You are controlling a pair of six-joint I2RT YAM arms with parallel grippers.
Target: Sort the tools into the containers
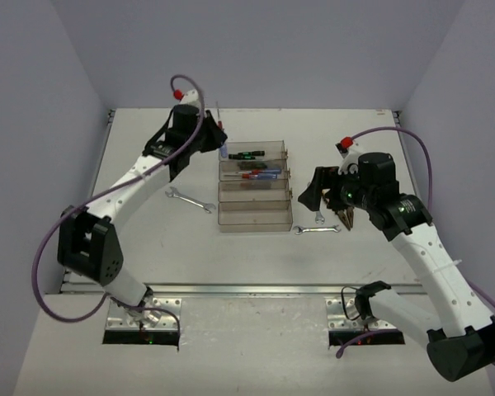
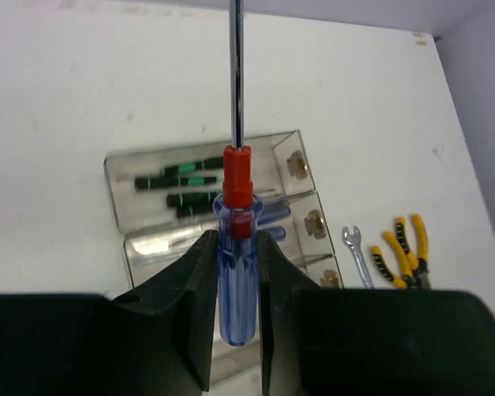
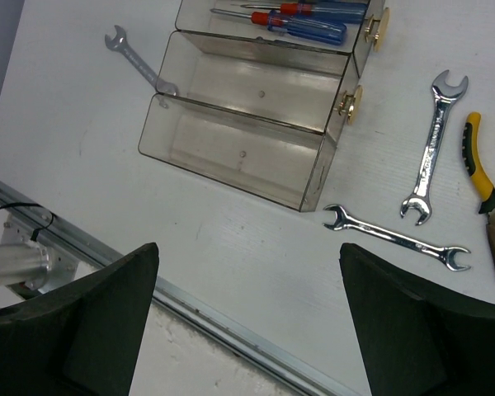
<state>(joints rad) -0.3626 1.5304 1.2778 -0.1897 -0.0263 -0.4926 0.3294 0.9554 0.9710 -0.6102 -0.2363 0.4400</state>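
Left fingers [image 2: 200,305], black, fill the bottom of the left wrist view. They are clamped on the clear-blue grip of a blue-and-red-handled screwdriver [image 2: 236,177], whose steel shaft runs straight up out of frame. Beyond, on the white tabletop [image 2: 66,99], sits a row of clear smoky plastic trays [image 2: 115,186]. The farthest tray holds black screwdrivers w/ green marks [image 2: 186,177], lying side by side. The next tray shows blue handles, mostly hidden behind the held tool. Yellow-and-black-handled pliers [image 2: 406,252] lie right of the trays, apart from them.

R wrist view: right fingers [image 3: 74,330] stand wide apart at the lower corners, holding nothing, above the tabletop. Two more blue-and-red screwdrivers [image 3: 309,21] lie in a tray at the top edge. Right of the trays are two silver open-end wrenches, close together: the lengthwise wrench [image 3: 429,148] and the crosswise wrench [image 3: 396,238], the latter near the tray corner. A third wrench [image 3: 140,64] lies left of the trays, one end at a tray wall. The pliers show at the right edge.

Top view: four trays are joined in a row mid-tabletop. The left arm [image 1: 124,181] reaches to the row's far end, and the left fingers hold the screwdriver upright at the farthest tray's left end. Can't tell if it is over or beside the tray. The right arm [image 1: 412,231] hangs over the pliers & wrenches right of the row.
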